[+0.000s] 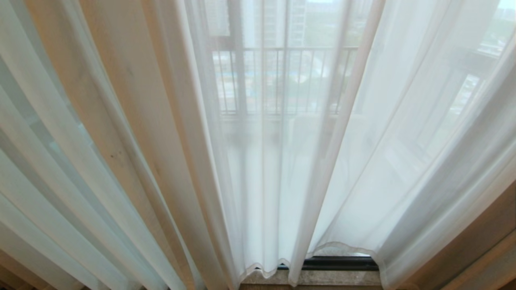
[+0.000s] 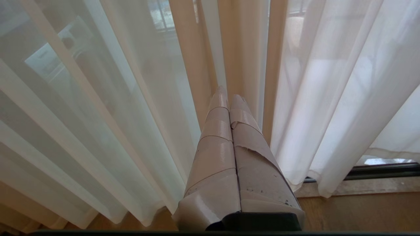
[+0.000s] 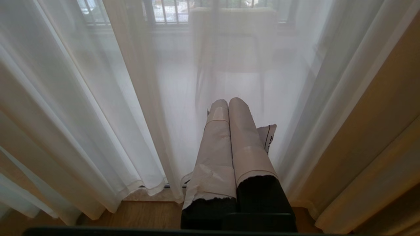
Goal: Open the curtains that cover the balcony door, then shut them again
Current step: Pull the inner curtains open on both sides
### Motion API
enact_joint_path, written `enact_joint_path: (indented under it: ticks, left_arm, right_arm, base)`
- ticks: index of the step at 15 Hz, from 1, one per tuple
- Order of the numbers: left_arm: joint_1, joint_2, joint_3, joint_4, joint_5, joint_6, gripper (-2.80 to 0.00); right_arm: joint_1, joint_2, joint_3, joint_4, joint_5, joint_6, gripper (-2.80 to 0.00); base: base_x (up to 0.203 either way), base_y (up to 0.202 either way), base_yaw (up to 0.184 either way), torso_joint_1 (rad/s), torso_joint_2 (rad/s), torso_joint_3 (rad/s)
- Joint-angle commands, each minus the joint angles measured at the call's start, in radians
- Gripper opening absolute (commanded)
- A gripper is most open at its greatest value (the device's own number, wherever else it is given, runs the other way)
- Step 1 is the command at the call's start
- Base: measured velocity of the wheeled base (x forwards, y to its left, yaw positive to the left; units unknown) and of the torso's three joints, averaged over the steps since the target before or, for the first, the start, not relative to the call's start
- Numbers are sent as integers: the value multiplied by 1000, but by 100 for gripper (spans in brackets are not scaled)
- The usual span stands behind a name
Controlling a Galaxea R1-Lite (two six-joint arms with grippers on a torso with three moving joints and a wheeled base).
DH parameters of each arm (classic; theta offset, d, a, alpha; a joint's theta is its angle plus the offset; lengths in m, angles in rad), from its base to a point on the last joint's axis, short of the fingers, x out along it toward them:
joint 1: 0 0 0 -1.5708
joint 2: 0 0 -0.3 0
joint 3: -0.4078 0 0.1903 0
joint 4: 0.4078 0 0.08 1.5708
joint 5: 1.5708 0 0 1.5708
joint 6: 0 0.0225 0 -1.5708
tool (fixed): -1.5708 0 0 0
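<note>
With the curtains (image 1: 258, 161) drawn across the balcony door (image 1: 340, 262), we should spread the left gripper (image 2: 228, 96) and right gripper (image 3: 228, 101), both pressed together empty just short of the folds, and pinch near the central overlap.

The curtains (image 1: 282, 161) are sheer white, with cream-beige folds on the left and a wavy hemmed bottom edge. The balcony door (image 1: 340, 262) shows a dark brown-black frame at the floor. Both the left gripper (image 2: 228, 97) and the right gripper (image 3: 228, 102) are wrapped in pale beige tape.
</note>
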Motion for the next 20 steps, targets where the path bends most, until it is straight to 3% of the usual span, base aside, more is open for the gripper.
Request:
enact_joint_path:
  ticks: [1,20]
  left_arm:
    - [1,0,0,0,-1,1,-280]
    - [1,0,0,1,2,-6,-280]
  right_arm:
    - [0,0,0,0,0,0,-280]
    - [0,0,0,0,0,0,-280]
  base:
    - [0,0,0,0,0,0]
    - [0,0,0,0,0,0]
